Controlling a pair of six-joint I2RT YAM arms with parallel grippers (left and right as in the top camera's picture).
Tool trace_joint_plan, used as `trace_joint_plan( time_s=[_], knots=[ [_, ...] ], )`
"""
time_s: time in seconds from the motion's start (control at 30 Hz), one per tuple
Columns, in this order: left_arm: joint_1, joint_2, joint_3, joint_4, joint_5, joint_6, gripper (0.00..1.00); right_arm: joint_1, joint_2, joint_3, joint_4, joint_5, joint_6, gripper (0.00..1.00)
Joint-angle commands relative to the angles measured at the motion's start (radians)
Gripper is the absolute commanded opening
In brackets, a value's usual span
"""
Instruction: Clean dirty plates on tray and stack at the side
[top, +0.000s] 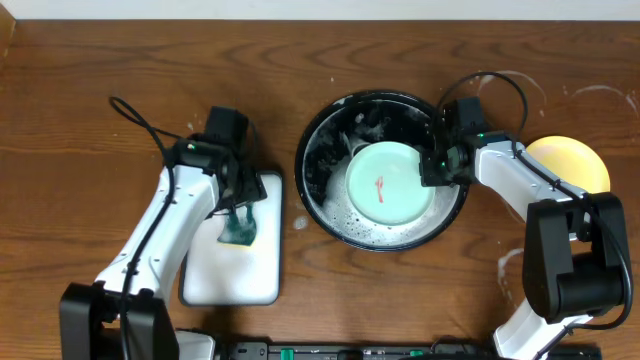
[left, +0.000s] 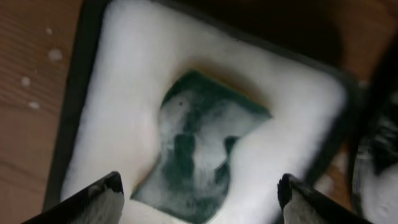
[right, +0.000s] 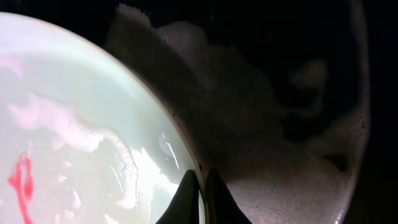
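Mint-green plate (top: 388, 187) lay flat inside the tray (top: 312, 150), its right rim pinched, seemingly edge-on, by the right gripper (right: 200, 179). Left of the tray, the left gripper (left: 200, 185) hung spread directly over the sponge (left: 199, 143).

Green sponge (left: 199, 146) sat in sudsy dish (left: 73, 93) w/ dark rim on wood surface (left: 28, 124); L gripper (left: 200, 180) jaws wide apart.

Your right arm (top: 512, 176) hides part of the yellow plate (top: 580, 165) — its wrist view cuts the mint plate (right: 81, 137) off at left and bottom edges.
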Motion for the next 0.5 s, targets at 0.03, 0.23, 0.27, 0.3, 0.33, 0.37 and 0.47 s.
trace_joint_plan(
  time_s=[0.03,0.23,0.27,0.3,0.33,0.37,0.47],
  knots=[
    [0.003,0.017,-0.108,0.079,-0.076,-0.014,0.77,-0.012,0.032,-0.015,-0.004,0.049,0.058,0.01],
    [0.003,0.035,-0.240,0.281,-0.066,0.065,0.46,-0.013,0.032,-0.015,-0.004,0.049,0.058,0.01],
    [0.003,0.041,-0.258,0.318,-0.053,0.073,0.39,-0.013,0.032,-0.015,-0.004,0.049,0.058,0.01],
    [0.003,0.046,-0.278,0.356,-0.031,0.079,0.33,-0.013,0.032,-0.015,-0.003,0.048,0.058,0.01],
    [0.003,0.052,-0.299,0.391,-0.011,0.079,0.29,-0.013,0.032,-0.015,-0.003,0.048,0.058,0.01],
    [0.003,0.058,-0.315,0.417,0.002,0.079,0.27,-0.013,0.032,-0.015,-0.004,0.047,0.058,0.01],
    [0.003,0.089,-0.354,0.480,0.010,0.080,0.20,-0.013,0.032,-0.015,-0.004,0.045,0.058,0.01]
  ],
)
